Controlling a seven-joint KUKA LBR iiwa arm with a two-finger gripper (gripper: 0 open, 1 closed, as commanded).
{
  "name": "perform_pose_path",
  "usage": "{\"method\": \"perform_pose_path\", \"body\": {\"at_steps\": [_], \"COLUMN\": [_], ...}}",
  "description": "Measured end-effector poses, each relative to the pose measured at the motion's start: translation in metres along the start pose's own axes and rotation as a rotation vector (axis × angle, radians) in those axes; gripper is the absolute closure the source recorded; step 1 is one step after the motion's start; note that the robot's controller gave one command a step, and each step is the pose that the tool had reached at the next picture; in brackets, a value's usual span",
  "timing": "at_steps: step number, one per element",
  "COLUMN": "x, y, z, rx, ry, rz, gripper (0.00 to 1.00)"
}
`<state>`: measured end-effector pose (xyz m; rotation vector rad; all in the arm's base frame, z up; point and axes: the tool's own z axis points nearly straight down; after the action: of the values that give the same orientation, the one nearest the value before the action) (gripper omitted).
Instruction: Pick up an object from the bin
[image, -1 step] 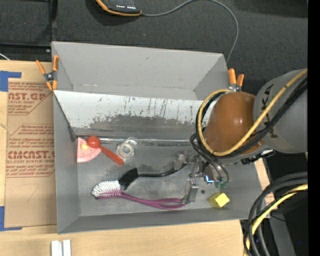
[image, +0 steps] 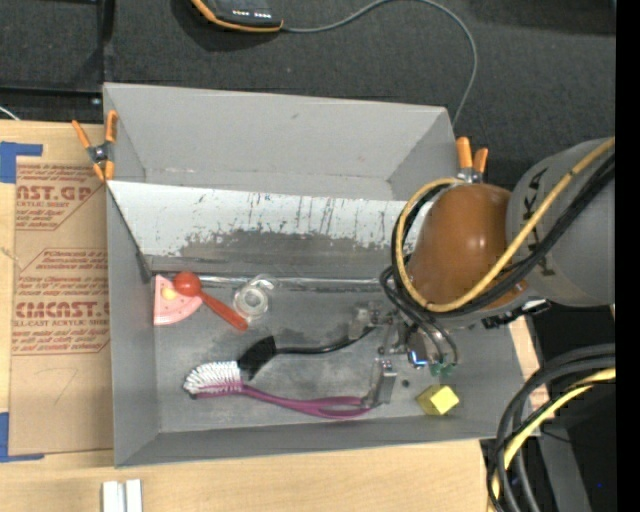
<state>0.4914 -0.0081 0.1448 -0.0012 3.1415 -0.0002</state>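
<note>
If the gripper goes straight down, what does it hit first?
Probably the right end of the purple brush handle, just under the gripper; depth is unclear, so it could miss onto the bin floor.

I see grey rounded arm, glossy orange-brown wrist cover, yellow and black cables round it, metal hand.

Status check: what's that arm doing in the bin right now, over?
Tool low, at handle end of purple-handled white-bristled brush. Small yellow block just right of it. Over.
</note>
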Motion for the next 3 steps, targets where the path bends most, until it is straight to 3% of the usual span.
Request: {"method": "perform_pose_path", "body": {"at_steps": [1, 2, 3], "x": [-0.004, -0.012, -0.023], "y": [0.004, 0.001, 0.052], "z": [0.019, 0.068, 0.074], "rx": [0.000, 0.002, -0.001], "ry": [-0.013, -0.006, -0.004], "rz": [0.003, -0.375, -0.038], "gripper": [0.00, 0.00, 0.00]}}
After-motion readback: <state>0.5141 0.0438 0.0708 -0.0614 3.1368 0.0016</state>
